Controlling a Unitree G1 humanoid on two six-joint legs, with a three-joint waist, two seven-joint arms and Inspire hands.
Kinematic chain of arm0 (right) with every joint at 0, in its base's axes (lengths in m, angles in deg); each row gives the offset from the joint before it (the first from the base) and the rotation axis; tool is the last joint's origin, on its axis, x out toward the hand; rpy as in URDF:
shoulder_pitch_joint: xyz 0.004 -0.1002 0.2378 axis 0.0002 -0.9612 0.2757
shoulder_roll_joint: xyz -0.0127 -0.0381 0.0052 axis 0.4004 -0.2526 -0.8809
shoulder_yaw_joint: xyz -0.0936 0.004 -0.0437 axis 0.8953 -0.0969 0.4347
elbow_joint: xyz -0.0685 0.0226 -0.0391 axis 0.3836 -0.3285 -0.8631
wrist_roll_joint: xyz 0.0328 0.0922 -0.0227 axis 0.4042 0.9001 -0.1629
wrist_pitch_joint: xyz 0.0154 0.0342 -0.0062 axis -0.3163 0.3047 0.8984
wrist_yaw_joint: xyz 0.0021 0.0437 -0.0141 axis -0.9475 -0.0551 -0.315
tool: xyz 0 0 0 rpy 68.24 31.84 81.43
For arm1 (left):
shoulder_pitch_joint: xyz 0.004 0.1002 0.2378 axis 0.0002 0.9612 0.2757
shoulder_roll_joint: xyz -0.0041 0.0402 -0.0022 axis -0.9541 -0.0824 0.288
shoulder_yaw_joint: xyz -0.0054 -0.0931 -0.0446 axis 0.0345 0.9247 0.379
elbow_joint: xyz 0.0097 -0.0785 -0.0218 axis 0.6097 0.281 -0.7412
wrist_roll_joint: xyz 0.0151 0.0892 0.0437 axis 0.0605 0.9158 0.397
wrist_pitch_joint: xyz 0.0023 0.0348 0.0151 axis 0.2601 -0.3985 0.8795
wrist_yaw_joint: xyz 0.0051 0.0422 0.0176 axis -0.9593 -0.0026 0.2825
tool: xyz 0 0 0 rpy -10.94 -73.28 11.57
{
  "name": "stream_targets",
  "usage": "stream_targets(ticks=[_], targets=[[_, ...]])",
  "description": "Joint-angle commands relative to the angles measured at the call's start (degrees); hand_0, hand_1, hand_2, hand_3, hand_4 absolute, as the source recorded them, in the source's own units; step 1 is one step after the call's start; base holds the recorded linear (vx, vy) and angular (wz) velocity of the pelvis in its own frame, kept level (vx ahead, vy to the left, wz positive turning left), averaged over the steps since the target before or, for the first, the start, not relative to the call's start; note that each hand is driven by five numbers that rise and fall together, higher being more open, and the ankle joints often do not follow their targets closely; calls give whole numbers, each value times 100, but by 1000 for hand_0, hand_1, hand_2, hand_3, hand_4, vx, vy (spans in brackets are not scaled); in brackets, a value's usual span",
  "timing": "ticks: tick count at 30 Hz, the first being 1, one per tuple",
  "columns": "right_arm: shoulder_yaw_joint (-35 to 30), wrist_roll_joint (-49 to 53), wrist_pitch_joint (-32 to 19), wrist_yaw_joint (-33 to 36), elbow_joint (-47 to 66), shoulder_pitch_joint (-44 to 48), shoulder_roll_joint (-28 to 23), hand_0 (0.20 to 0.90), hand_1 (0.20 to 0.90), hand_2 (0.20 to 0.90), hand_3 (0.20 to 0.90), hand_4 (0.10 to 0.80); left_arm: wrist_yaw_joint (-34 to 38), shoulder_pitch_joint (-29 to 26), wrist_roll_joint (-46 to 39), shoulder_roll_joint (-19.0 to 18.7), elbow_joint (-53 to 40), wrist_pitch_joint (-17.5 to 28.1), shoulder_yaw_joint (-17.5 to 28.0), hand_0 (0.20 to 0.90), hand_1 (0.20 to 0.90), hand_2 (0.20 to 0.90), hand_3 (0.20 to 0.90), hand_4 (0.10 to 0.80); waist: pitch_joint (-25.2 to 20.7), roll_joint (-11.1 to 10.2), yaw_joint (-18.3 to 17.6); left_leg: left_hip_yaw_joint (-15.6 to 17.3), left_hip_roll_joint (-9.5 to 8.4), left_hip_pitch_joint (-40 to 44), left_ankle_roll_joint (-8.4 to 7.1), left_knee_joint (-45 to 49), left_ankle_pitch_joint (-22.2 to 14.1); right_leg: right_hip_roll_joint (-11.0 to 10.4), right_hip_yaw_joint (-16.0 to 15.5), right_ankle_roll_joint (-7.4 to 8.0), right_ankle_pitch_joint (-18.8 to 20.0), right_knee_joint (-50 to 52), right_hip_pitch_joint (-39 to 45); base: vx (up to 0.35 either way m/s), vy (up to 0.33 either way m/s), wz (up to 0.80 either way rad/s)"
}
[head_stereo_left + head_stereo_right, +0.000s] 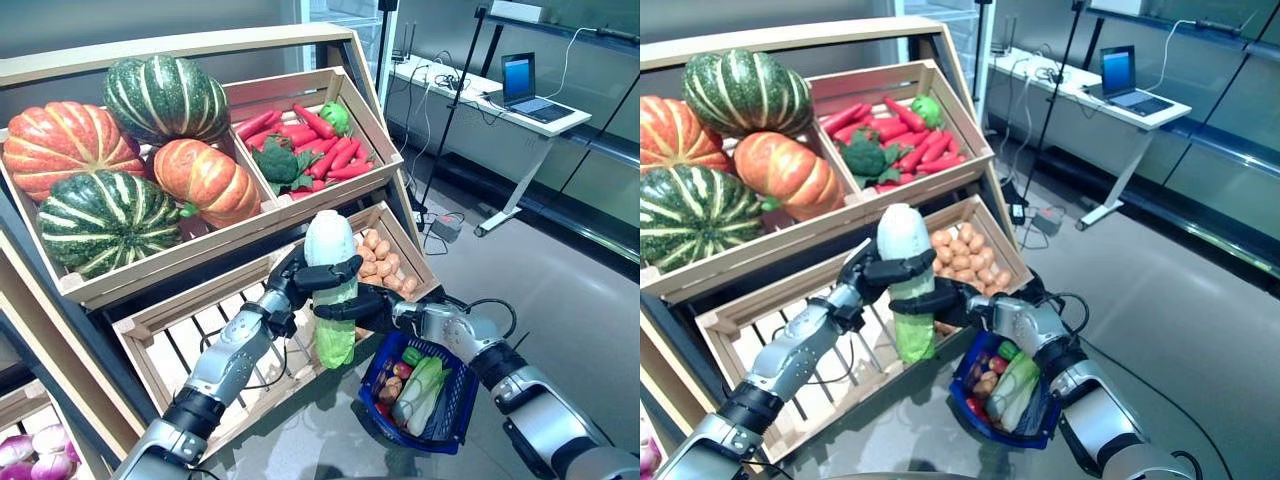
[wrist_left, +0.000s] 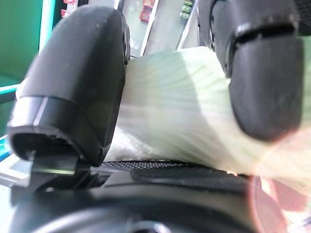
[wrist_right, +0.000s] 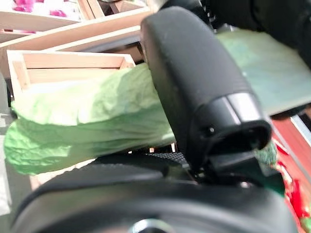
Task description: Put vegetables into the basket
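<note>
At far left a wooden stand [image 1: 200, 45] holds striped and orange pumpkins [image 1: 165, 95] in its upper crate, with red peppers [image 1: 320, 140] beside them. Below, an almost empty slatted crate [image 1: 190, 340] sits next to a bin of potatoes [image 1: 380, 258]. In the middle, a long cabbage [image 1: 332, 290], white at the top and leafy green below, is held upright in the air in front of the lower crate. The left hand [image 1: 310, 275] curls around its upper part; the right hand [image 1: 350, 303] wraps its middle. At lower right, a blue basket [image 1: 450, 415] hangs by the right forearm and already contains several vegetables. The cabbage is near the basket but not yet in it, so that drop is left, and the stand stays well stocked.
</note>
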Motion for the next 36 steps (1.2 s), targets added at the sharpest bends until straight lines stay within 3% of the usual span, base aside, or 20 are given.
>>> stream_targets(ticks=[1,9,10,11,25,29,36], targets=[[-116,252,-170,168,-703,735,503,300,300,300,300,400,-913,-1745,-733,1159,-907,800,-409,300,300,300,300,400,-387,48,69,-102,-19,176,13,5,-640,153,113,-436,-136,11,43,0,0,0],[-200,270,-317,347,-637,632,406,300,300,300,300,400,-898,-1672,-735,1084,-889,685,-363,300,300,300,300,400,-380,66,50,-84,-17,165,14,5,-632,146,118,-424,-117,11,20,0,0,0],[-204,250,-335,349,-630,622,406,300,300,300,300,400,-904,-1666,-734,1076,-882,663,-357,359,359,359,359,439,-382,68,50,-83,-19,160,16,5,-631,146,122,-426,-116,11,14,0,0,0],[-208,214,-375,361,-604,601,403,300,300,300,300,400,-878,-1651,-711,1074,-877,594,-352,900,900,900,900,800,-385,70,48,-79,-20,152,18,5,-630,145,129,-424,-113,11,3,0,0,0],[-510,-143,-326,403,-244,-247,-175,300,300,300,300,400,-848,-1235,-206,613,-823,482,-22,900,900,900,900,800,-369,89,-56,80,3,63,26,5,-603,121,194,-343,-26,11,-146,5,-3,-2],[-775,-339,-448,416,-298,-605,-424,300,300,300,300,400,-726,-1149,360,340,-719,620,109,900,900,900,900,800,-344,107,-105,129,14,59,36,5,-615,126,235,-326,-20,11,-171,25,-11,-12],[-1134,-523,-418,173,-304,-1228,-780,300,300,300,300,400,-587,-978,601,2,-608,730,438,900,900,900,900,800,-327,109,-188,206,28,69,48,5,-624,136,323,-307,-13,11,-190,25,-8,-5]])
